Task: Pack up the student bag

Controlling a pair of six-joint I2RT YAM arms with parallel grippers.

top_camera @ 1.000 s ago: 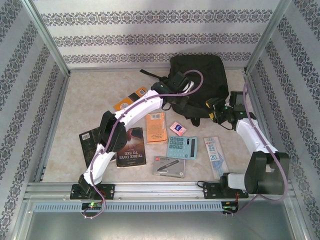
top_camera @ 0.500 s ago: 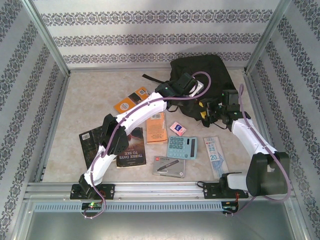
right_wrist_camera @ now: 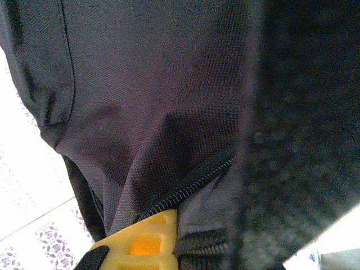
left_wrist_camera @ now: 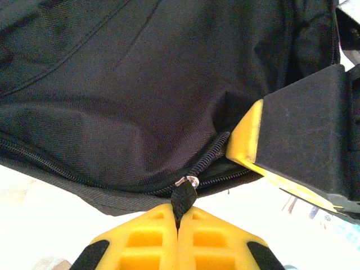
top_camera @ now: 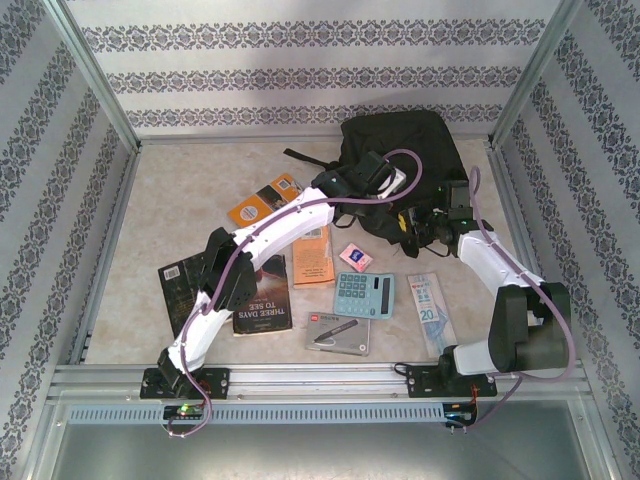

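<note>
The student bag [top_camera: 400, 145] is a black fabric backpack lying at the back right of the table. My left gripper [top_camera: 393, 196] is at its near edge. In the left wrist view the yellow fingertips [left_wrist_camera: 152, 225] are pressed together on the bag's black zipper pull tab [left_wrist_camera: 183, 198], so the left gripper [left_wrist_camera: 179, 214] is shut on it. One jaw of my right gripper [left_wrist_camera: 292, 140] pokes in just right of the zipper [left_wrist_camera: 216, 149]. My right gripper [top_camera: 415, 222] is shut on the bag's fabric edge [right_wrist_camera: 214, 225] beside the zipper teeth [right_wrist_camera: 185, 191]. One yellow finger [right_wrist_camera: 140, 242] shows there; fabric hides the other.
In front of the bag lie an orange booklet [top_camera: 312, 255], a pink eraser [top_camera: 355, 257], a teal calculator [top_camera: 364, 293], a ruler pack [top_camera: 430, 310] and a grey pen box [top_camera: 338, 333]. Two dark books [top_camera: 262, 300] and an orange packet [top_camera: 262, 198] lie to the left.
My right gripper has moved left onto the bag's near edge and shut on its fabric. My left gripper, still shut on the pull tab, has shifted slightly right.
</note>
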